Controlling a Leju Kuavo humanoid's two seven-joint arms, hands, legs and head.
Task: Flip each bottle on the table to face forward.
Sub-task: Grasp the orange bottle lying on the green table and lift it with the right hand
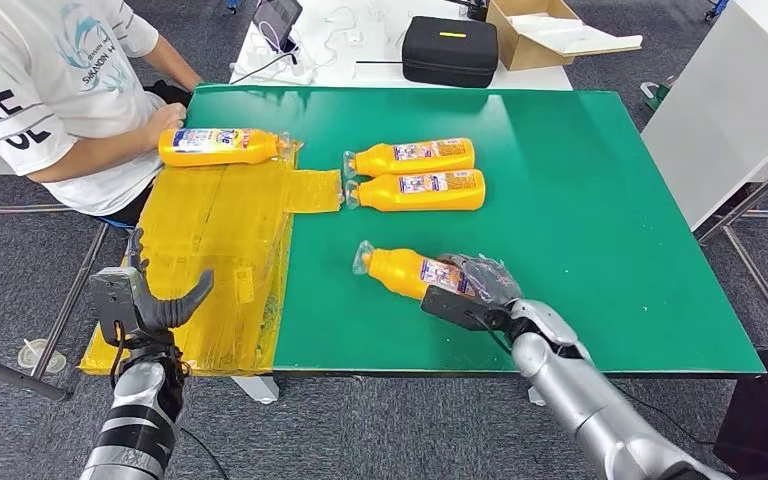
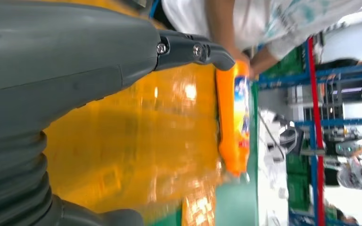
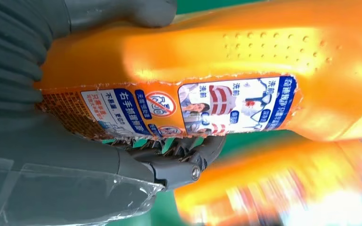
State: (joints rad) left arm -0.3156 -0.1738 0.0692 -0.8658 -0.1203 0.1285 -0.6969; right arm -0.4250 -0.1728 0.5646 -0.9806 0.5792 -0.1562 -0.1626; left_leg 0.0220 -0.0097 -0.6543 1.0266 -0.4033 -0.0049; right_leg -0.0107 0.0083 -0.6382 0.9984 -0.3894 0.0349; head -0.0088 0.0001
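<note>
Right hand: the right hand (image 1: 472, 283), wrapped in clear plastic film, grips the base end of an orange plastic bottle with a printed label (image 1: 412, 271); in the right wrist view its fingers (image 3: 181, 155) curl under the label and the thumb lies over the body.
Held bottle: it is held on its side in the air above the green table top, near the front edge, clear cap pointing toward the table's left side, label partly upward.
Left hand: the left hand (image 1: 148, 297) is raised off the front-left corner, fingers spread apart and holding nothing.
Paired bottles: two more orange bottles, the farther one (image 1: 410, 157) and the nearer one (image 1: 416, 190), lie side by side and just touching near the table's middle, labels up, caps toward the left.
Fourth bottle: another orange bottle (image 1: 222, 146) lies along the far left corner on the yellow taped sheet (image 1: 222, 260), cap pointing right.
Person: a person in a white printed T-shirt (image 1: 50, 85) sits at the left edge, a hand (image 1: 165, 118) at that bottle's base end.
Behind the table: a black zipped case (image 1: 450, 50) and an open cardboard box (image 1: 540, 30) sit on a white surface.
</note>
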